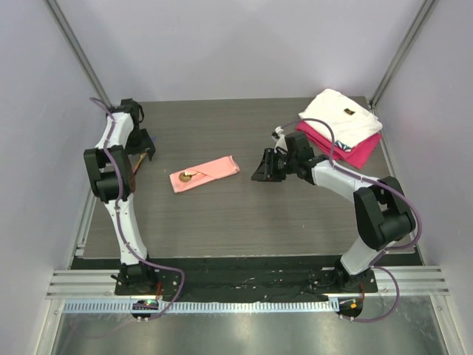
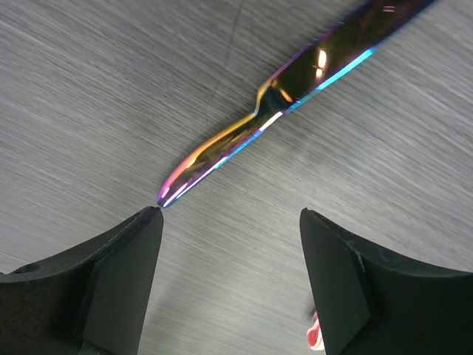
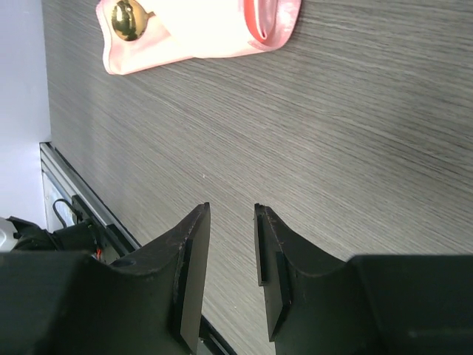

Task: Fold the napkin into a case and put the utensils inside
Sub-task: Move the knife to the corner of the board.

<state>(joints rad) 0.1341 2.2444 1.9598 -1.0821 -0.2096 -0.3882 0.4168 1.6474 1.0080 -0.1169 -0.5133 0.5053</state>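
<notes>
Two pale walls [image 1: 29, 111] flank grey wood-grain table [image 1: 222, 214]; left pincer [image 2: 230, 214] gapes wide, right pincer [image 3: 231, 211] narrow.

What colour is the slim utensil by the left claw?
Iridescent slim metal utensil: gold, purple and blue; left wrist view shows it best.

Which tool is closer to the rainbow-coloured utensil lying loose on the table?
Left. The left tool hangs open right over the rainbow-coloured utensil, its tip just ahead of the jaws. The right tool is across the table, beyond the folded napkin.
</notes>
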